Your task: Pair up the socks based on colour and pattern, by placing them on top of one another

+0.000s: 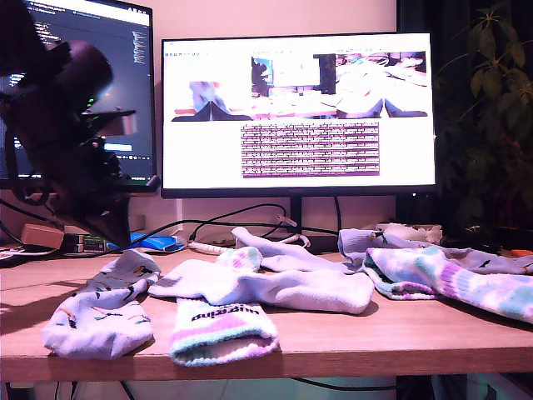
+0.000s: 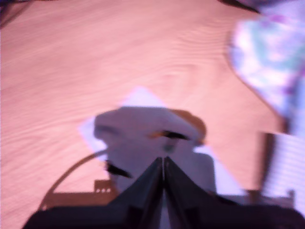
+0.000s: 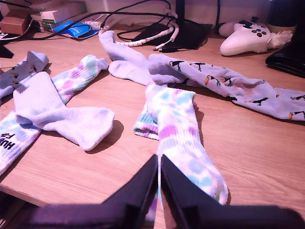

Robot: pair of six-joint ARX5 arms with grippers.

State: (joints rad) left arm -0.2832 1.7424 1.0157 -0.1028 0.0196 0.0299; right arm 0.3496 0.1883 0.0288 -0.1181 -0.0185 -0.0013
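- My second gripper [image 3: 159, 162] has its jaws pressed together. The tips sit right over the near end of a tie-dye sock [image 3: 174, 124]. Nothing is plainly pinched; hard to be sure.
- Key relation: that sock's long axis runs straight away from the tips, toward the monitor stand. A grab would probably need only a short drop, no swing.
- In the exterior view the same sock [image 1: 466, 279] lies flat at the right of the frame on the table [image 1: 350, 342]. My second gripper is out of that view.
- Its mate, the tie-dye sock with the lettered cuff [image 1: 221, 321], is at lower centre-left in the exterior view. A white sock [image 3: 57, 112] lies partly over it. The two tie-dyes are well apart, so the carry likely goes toward the exterior view's left.
- My first gripper [image 2: 163, 164] has its jaws together too, nothing seen between them. Its view is blurred: wood and a pale patch under the tips.
- An arm [image 1: 62, 125] hangs at the exterior view's upper left, above a pale blue sock [image 1: 104, 308]. Can't tell which arm it is.
- Judgement: my second gripper is nearer the right-hand tie-dye.
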